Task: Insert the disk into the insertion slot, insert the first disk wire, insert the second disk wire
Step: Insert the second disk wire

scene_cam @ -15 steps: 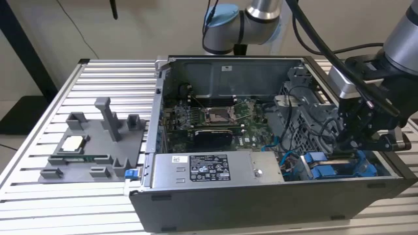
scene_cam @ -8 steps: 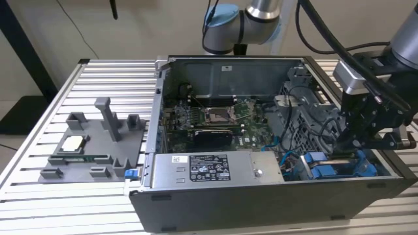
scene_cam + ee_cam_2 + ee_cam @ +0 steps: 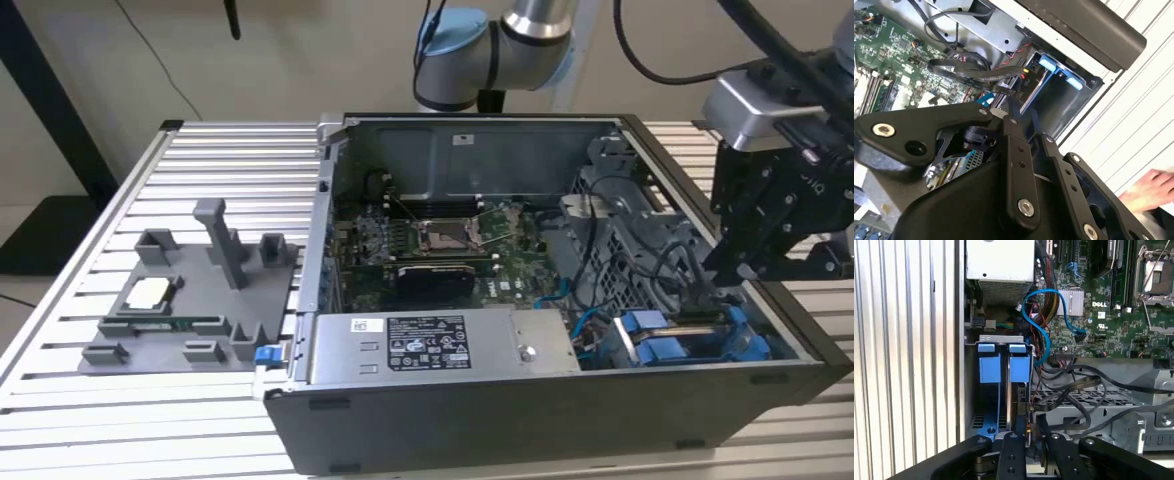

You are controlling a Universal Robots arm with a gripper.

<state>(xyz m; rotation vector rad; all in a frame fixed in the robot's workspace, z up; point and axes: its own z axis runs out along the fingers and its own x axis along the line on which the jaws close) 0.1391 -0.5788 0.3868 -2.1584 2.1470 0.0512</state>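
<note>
A ribbed aluminium table carries an open grey computer case. The black linkage gripper reaches down over the case's near corner on the exterior view's right; its hold cannot be told. Beneath it, the blue-framed disk stands edge-on in the drive bay. Beyond lies the green motherboard.

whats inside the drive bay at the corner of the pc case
Inside the drive bay two blue carrier tabs stand side by side, and the gripper sits at a black connector beside them. The disk's body is hidden behind tabs and cables.
</note>
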